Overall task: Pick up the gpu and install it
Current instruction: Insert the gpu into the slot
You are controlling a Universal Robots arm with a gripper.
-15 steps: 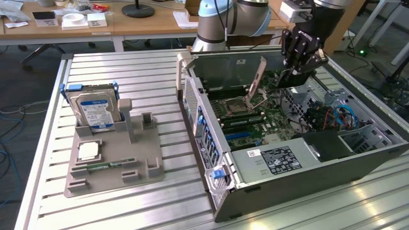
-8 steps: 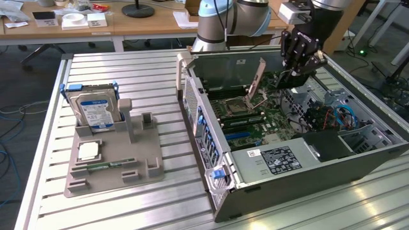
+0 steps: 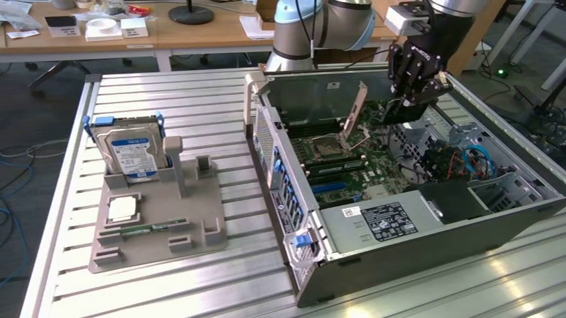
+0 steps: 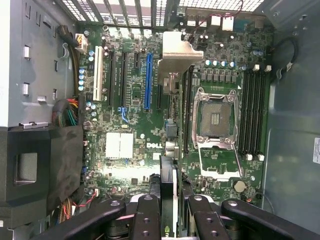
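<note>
Your tool (image 4: 170, 206) clamps the gpu (image 4: 168, 170) edge-on above the motherboard (image 4: 125, 100); it looks light, stiff, fragile; hold its bare edges.

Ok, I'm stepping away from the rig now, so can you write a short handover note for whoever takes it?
Tool: shut on the gpu, card held edge-on between the fingers.
Where: gpu hangs above the motherboard inside the open PC case.
Done: pickup; the card is over the case.
Left: gpu is not yet seated in a slot.
</note>
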